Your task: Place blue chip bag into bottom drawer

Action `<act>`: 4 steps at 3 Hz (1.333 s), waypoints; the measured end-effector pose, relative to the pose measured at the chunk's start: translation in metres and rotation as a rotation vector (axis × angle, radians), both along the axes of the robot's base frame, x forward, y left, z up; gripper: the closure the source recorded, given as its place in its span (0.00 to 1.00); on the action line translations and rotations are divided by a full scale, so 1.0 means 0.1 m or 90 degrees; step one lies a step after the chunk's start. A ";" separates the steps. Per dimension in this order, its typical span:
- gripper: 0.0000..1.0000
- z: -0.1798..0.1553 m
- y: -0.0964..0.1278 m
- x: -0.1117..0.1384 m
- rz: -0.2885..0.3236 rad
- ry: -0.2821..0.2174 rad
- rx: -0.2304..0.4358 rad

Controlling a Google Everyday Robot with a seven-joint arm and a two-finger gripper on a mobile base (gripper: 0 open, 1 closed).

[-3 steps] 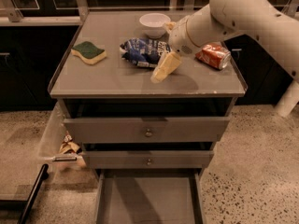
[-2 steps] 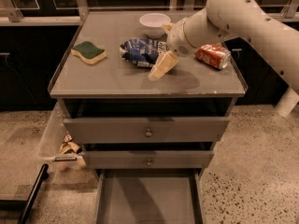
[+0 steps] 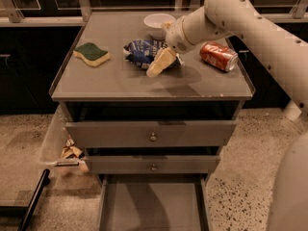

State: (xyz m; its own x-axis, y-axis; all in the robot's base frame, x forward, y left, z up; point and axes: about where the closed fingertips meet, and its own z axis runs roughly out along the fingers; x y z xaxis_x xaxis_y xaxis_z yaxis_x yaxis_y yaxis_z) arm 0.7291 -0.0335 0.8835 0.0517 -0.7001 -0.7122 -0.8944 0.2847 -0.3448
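Sponge (image 3: 91, 53) sits far left on the cabinet top (image 3: 106, 86), out of the way. Blue chip bag (image 3: 138, 51) lies crumpled mid-top, in front of the white bowl (image 3: 159, 23). Gripper (image 3: 160, 62) angles down at the bag's right edge, likely lining up a grasp; it is open. Red can (image 3: 219, 56) lies apart, right. Bottom drawer (image 3: 151, 203) stands pulled out below, ready to receive.
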 end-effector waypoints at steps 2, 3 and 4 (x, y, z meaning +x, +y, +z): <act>0.00 -0.16 0.08 0.26 -0.002 0.051 0.020; 0.19 -0.15 0.08 0.27 -0.002 0.051 0.020; 0.42 -0.15 0.08 0.27 -0.002 0.051 0.020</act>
State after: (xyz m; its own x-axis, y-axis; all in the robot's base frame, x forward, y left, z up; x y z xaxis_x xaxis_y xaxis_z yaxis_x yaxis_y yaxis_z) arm 0.7556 -0.0255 0.8683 -0.0083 -0.6775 -0.7355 -0.9181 0.2967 -0.2630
